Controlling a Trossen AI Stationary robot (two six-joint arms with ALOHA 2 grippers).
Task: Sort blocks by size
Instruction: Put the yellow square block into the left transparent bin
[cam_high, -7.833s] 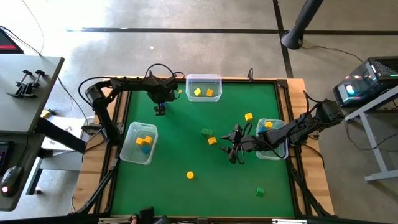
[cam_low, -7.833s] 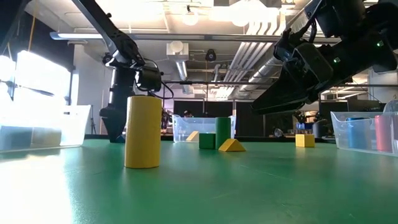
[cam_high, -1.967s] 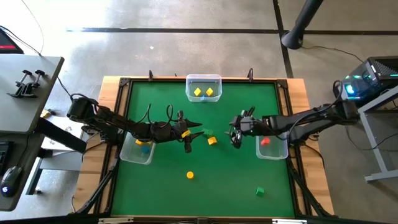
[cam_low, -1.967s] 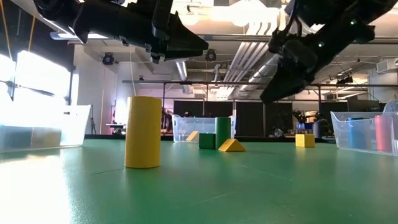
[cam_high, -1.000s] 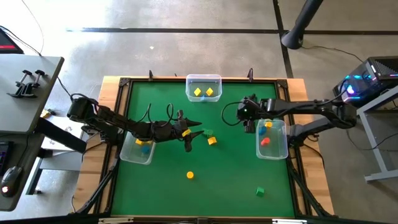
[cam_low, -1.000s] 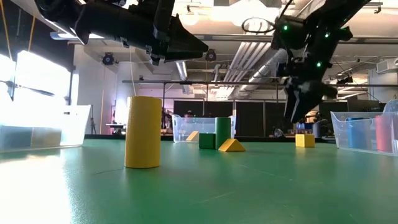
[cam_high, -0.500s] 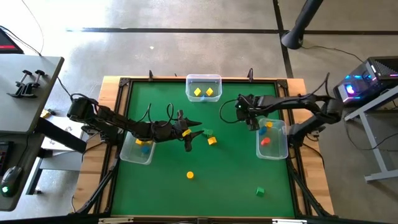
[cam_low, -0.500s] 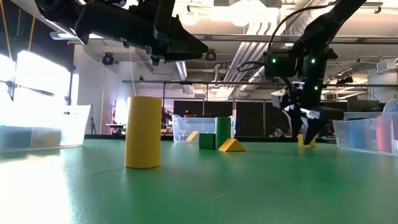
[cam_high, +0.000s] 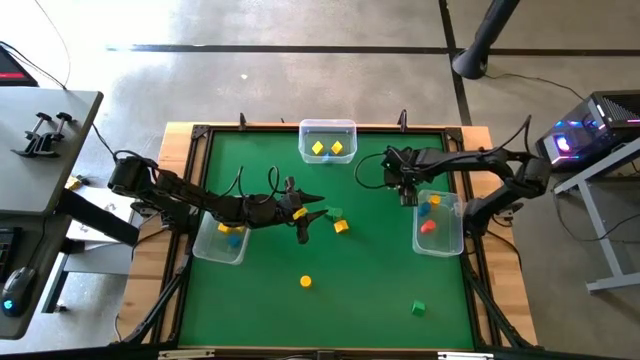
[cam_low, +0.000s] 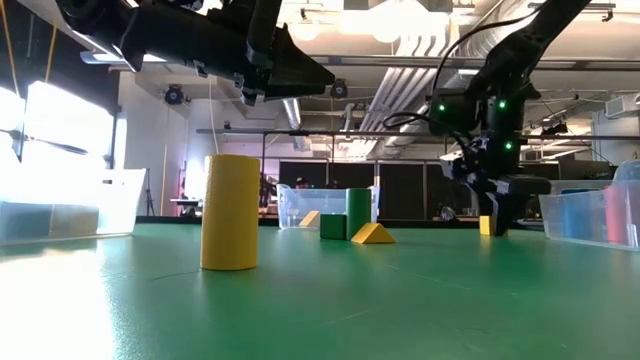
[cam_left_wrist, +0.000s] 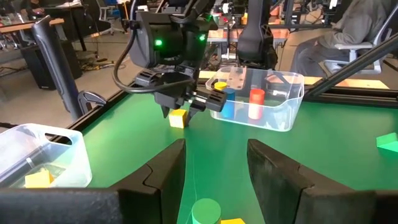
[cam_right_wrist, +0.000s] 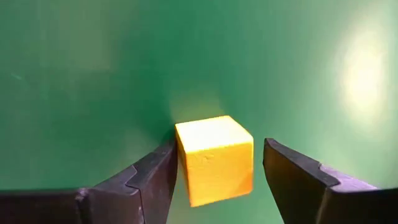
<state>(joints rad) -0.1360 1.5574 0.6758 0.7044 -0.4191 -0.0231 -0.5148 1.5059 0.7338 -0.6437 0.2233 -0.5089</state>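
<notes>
My right gripper (cam_right_wrist: 214, 171) stands wide around a yellow cube (cam_right_wrist: 216, 158) on the tabletop (cam_right_wrist: 93, 74); my left gripper (cam_left_wrist: 214, 168) hovers narrow and empty mid-table.

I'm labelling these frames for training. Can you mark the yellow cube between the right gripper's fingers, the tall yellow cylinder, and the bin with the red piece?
yellow cube (cam_right_wrist: 214, 158), right wrist view, front face.
yellow cylinder (cam_low: 230, 212), low view, side wall.
bin (cam_left_wrist: 284, 116), left wrist view, clear front wall.

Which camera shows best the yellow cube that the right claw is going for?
The right wrist view: the small yellow cube fills it, between the right claw's open fingers. The left wrist view shows it small, the low view half hidden, and in the high view it is hidden.
</notes>
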